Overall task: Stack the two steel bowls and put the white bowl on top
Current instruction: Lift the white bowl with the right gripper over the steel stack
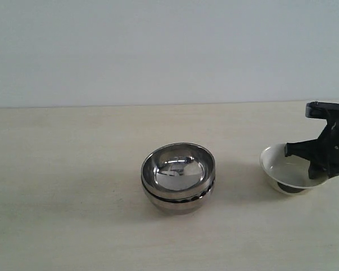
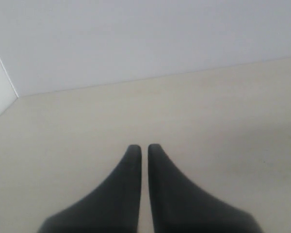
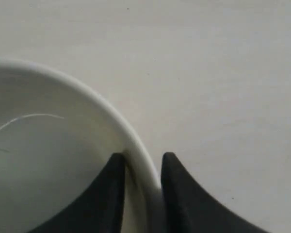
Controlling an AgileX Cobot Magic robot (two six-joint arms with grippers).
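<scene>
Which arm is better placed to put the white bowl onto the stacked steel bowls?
Right. The right gripper clamps the rim of the white bowl, one finger inside and one outside. The left gripper is shut over bare table, with no bowl in its view.

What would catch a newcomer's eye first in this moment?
The two steel bowls, already nested one in the other, gleam at the middle of the table. To their right is the white bowl, with the right claw pinching its rim, one finger inside and one outside. The left claw is shut over bare tabletop, holding nothing.
</scene>
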